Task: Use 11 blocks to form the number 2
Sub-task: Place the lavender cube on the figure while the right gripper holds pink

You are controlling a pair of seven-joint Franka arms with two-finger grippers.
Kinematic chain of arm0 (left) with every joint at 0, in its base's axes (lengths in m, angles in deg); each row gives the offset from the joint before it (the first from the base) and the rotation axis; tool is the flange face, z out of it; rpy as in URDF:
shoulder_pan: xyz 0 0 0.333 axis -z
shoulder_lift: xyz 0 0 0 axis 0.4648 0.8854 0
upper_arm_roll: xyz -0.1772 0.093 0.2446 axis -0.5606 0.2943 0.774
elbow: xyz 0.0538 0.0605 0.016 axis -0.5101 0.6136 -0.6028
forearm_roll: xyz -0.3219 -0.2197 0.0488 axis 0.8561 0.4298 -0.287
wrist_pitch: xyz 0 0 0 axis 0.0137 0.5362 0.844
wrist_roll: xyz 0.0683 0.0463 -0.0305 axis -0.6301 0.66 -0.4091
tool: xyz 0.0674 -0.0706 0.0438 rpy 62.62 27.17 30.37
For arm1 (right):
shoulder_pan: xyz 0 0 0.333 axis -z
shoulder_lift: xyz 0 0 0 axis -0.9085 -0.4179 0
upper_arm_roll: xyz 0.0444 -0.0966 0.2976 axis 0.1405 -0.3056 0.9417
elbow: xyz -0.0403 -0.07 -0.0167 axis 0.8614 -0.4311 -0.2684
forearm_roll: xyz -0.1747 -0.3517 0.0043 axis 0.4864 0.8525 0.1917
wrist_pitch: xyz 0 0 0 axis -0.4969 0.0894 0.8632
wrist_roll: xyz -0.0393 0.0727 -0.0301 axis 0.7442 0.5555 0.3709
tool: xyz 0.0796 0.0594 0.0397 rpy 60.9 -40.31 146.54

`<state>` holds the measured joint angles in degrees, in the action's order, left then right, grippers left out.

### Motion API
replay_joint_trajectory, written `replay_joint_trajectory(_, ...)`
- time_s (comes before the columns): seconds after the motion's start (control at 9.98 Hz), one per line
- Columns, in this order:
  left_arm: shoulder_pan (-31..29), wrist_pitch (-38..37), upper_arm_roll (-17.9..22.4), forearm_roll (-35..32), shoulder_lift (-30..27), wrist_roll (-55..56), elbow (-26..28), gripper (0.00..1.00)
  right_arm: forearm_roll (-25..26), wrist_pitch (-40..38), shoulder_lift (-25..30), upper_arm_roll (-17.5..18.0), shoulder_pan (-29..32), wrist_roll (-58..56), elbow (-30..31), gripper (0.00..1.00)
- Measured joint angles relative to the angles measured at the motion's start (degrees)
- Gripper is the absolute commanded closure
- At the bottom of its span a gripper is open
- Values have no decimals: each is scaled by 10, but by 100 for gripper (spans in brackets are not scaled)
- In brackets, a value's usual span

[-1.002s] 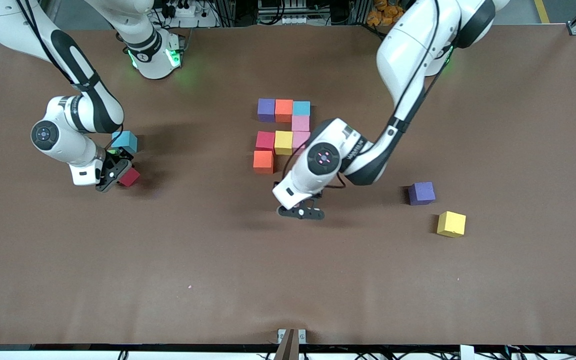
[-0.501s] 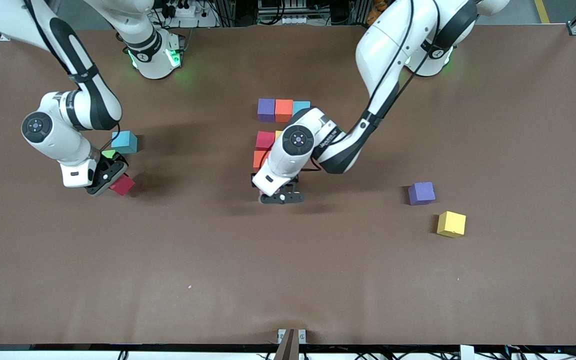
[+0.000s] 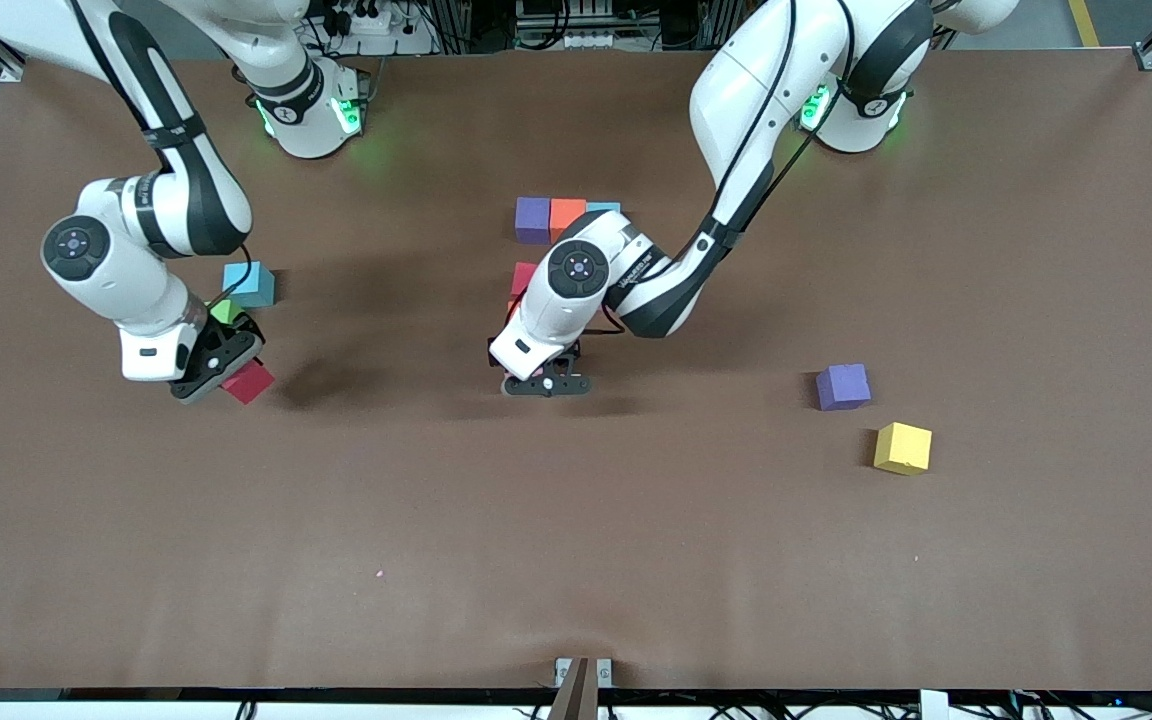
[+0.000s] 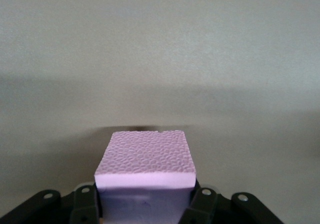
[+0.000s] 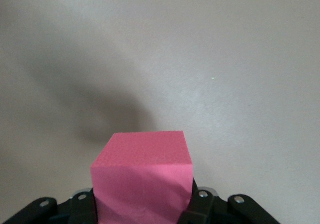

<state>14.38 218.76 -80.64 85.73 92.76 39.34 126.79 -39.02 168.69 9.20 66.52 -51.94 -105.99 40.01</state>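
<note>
The part-built number 2 sits mid-table: a purple block (image 3: 533, 218), an orange block (image 3: 567, 212), an edge of a light blue block (image 3: 604, 207) and a red block (image 3: 523, 276) show. My left arm hides the others. My left gripper (image 3: 546, 385) hangs low over the table beside that figure. It is shut on a pink block (image 4: 145, 159), which the front view hides. Toward the right arm's end, my right gripper (image 3: 233, 372) is shut on a red block (image 3: 248, 383), which shows at the bottom of the right wrist view (image 5: 142, 179).
A loose light blue block (image 3: 249, 284) and a green cube (image 3: 223, 310) lie beside my right arm's hand. A purple block (image 3: 844, 386) and a yellow block (image 3: 903, 447) lie toward the left arm's end of the brown table (image 3: 576, 560).
My left gripper has swung with the pink block toward the right arm's end and now covers more of the figure. My right gripper has closed on the red block and lifted it well off the table.
</note>
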Motion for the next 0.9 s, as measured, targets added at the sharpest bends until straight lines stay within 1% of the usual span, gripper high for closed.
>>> replay_joint_trajectory(0.1, 0, 0, 1, 0, 2, -2, 0, 72, 0, -17, 2, 1, -3, 13, -17, 74)
replay_joint_trajectory(0.2, 0, 0, 1, 0, 4, -5, 0, 71, -5, -52, 6, 1, -13, 32, -37, 74)
replay_joint_trajectory(0.3, 0, 0, 1, 0, 7, -9, 0, 71, -19, -97, 13, -2, -32, 55, -60, 74)
replay_joint_trajectory(0.4, 1, 0, 1, 0, 10, -16, 0, 71, -27, -130, 21, -14, -61, 76, -81, 74)
replay_joint_trajectory(0.5, 1, 0, 1, 0, 14, -23, 0, 71, -32, -147, 26, -36, -96, 95, -94, 74)
replay_joint_trajectory(0.6, 1, 0, 1, 0, 16, -26, 0, 71, -32, -150, 27, -51, -118, 109, -101, 74)
replay_joint_trajectory(0.9, 2, 1, -1, 0, 17, -29, -1, 69, -32, -150, 26, -58, -124, 126, -103, 74)
